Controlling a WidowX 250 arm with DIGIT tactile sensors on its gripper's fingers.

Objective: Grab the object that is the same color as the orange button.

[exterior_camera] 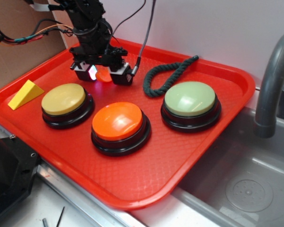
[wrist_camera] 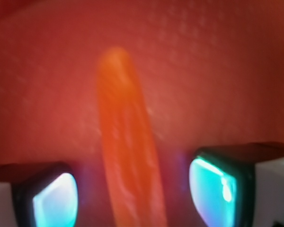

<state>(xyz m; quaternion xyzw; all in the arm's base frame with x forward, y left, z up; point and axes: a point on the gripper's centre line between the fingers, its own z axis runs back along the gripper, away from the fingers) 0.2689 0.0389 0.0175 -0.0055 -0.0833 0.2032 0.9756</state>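
Hovering low over the back left of the red tray (exterior_camera: 217,123): the gripper (exterior_camera: 103,74), jaws spread wide, one finger (exterior_camera: 87,72) on each side of the orange piece (exterior_camera: 103,76), nothing gripped. Standing on edge on the tray floor between the pads, that small orange piece, its rounded face visible from outside. Seen from the wrist as a long blurred orange strip (wrist_camera: 128,151) running up the middle of the view, a clear gap of red tray showing between it and each glowing teal pad (wrist_camera: 54,201). Clear of the pads at their lower ends too, though blurred.

Sitting toward the front of the tray, the orange button (exterior_camera: 118,122), glossy dome on a black base, well apart from the piece. Flanking it, a yellow button (exterior_camera: 65,99) to the left and a pale green button (exterior_camera: 190,99) to the right. Curling just beside the gripper, toward the tray's back edge, a dark green rope (exterior_camera: 168,75). Resting at the tray's left rim, a yellow wedge (exterior_camera: 25,93). Beyond the tray on the right, a steel sink (exterior_camera: 246,189) with a grey faucet (exterior_camera: 270,80).
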